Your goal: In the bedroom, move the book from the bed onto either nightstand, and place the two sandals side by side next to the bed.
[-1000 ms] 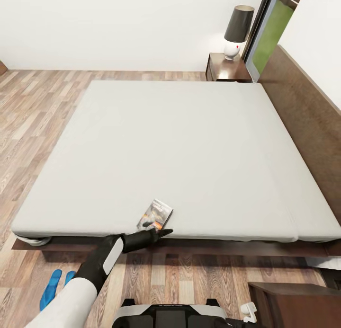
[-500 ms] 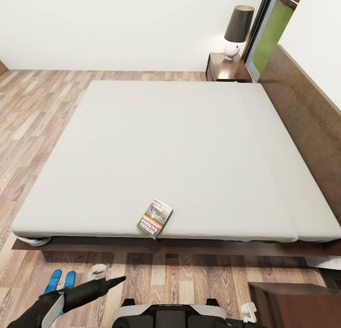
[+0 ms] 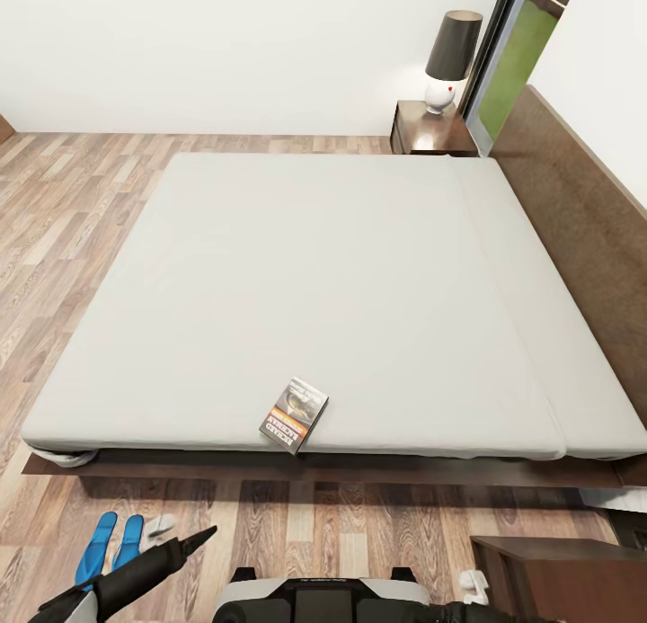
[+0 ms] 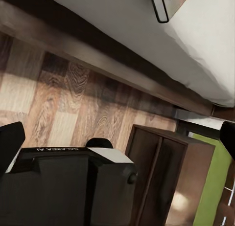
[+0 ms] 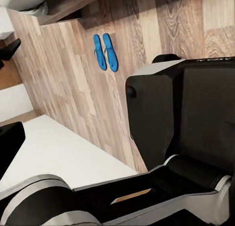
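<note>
The book [image 3: 294, 414] lies flat on the pale grey bed [image 3: 341, 272], at the mattress edge nearest me, and its corner [image 4: 171, 3] also shows in the left wrist view. Both blue sandals [image 3: 110, 545] lie side by side on the floor by the bed's near left corner. The right wrist view shows the pair [image 5: 105, 52] too. My left gripper [image 3: 202, 538] hangs low over the floor, right of the sandals and below the book. Its fingers [image 4: 11, 140] stand far apart, open and empty. My right gripper [image 5: 117, 143] hovers just right of my base, open and empty.
A reddish-brown nightstand [image 3: 553, 574] stands at the bottom right, close to my base [image 3: 323, 600]. A second nightstand [image 3: 429, 130] with a dark-shaded lamp [image 3: 449, 61] stands beyond the bed by the window. The headboard [image 3: 584, 218] runs along the right. Wood floor lies to the left.
My left arm has pulled back from the book's edge, down and to the left, toward the floor near the sandals. The book stayed on the bed.
</note>
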{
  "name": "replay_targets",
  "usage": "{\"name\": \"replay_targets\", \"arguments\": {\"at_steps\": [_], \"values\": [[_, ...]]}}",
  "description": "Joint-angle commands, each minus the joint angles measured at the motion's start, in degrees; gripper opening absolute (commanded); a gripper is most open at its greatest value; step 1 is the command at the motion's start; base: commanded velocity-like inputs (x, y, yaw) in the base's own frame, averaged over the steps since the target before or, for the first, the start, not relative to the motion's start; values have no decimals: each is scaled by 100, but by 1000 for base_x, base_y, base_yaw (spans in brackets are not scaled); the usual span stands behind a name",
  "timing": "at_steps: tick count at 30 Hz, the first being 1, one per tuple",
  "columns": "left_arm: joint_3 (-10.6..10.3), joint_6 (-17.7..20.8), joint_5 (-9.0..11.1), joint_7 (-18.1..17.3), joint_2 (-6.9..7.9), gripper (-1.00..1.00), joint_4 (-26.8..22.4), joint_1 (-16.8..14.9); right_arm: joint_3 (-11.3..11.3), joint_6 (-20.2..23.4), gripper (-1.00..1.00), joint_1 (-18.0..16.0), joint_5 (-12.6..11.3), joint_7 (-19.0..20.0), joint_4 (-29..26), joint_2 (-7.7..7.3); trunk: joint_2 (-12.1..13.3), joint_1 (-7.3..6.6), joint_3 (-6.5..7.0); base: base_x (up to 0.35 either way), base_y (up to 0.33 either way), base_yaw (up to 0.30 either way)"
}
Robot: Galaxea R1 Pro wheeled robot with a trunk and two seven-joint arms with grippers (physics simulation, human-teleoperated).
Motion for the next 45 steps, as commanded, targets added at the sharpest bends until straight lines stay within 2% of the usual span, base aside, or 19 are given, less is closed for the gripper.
{"name": "replay_targets", "arguments": {"at_steps": [1,5,7,11,15,18,19,21,24,25,26,28,29,31,37,40,41,42,45], "values": [[32,57,44,-20,0,100,3,-2,13,175,100,-9,-54,-15,-95,-2,-8,3,-7,0,0,0],[83,48,44,-21,-10,100,5,-2,9,345,100,-33,-57,-315,-286,71,-8,3,-7,0,0,0],[90,47,41,-21,-18,100,5,-2,11,367,100,-37,-59,-611,-315,218,-8,3,-7,0,0,0],[95,46,37,-26,-35,100,6,-2,6,364,100,-42,-62,-1393,-355,827,-8,3,-7,0,0,0],[96,49,40,-26,-66,100,7,-2,-12,336,100,-43,-153,-1745,-549,992,-8,3,-7,0,0,0],[102,52,47,-42,-88,100,42,-2,-91,334,100,-43,-354,-1820,-634,1022,-8,3,-7,0,0,0],[104,53,50,-49,-93,100,100,-2,-122,328,100,-43,-568,-1840,-650,1036,-8,3,-7,0,0,0],[105,54,48,-42,-95,100,140,-2,-133,318,100,-43,-777,-1857,-656,1073,-8,3,-7,0,0,0],[105,54,45,-38,-103,100,168,-2,-140,203,100,-43,-1031,-1876,-657,1336,-8,3,-7,0,0,0],[105,54,45,-37,-109,100,173,-2,-139,72,100,-43,-1077,-1881,-657,1444,-8,3,-7,0,0,0],[105,53,44,-34,-121,100,179,-2,-138,-288,100,-43,-1116,-1900,-654,1578,-8,3,-7,0,0,0],[105,49,44,-31,-127,100,192,-2,-136,-768,100,-46,-1151,-2005,-648,1680,-8,3,-7,0,0,0],[105,47,44,-29,-128,100,201,-2,-132,-1179,100,-54,-1178,-2255,-642,1739,-8,3,-7,0,0,0],[105,46,44,-27,-128,100,211,-2,-120,-1501,100,-70,-1203,-2696,-636,1795,-8,3,-7,0,0,0],[105,45,44,-27,-131,100,216,-2,-103,-1664,100,-85,-1271,-2923,-644,1914,-8,3,-7,0,0,0],[105,45,44,-28,-133,100,216,-2,-95,-1698,100,-88,-1697,-2922,-719,1941,-8,3,-7,0,0,0],[105,45,44,-31,-133,100,216,-2,-76,-1705,100,-87,-2182,-2909,-793,1945,-8,3,-7,0,0,0],[105,45,44,-32,-133,100,216,-2,-72,-1706,100,-87,-2314,-2908,-805,1945,-8,3,-7,0,0,0],[103,45,41,-34,-133,100,216,-2,-38,-1680,100,-87,-3027,-2902,-835,1943,-8,3,-7,0,0,0]]}}
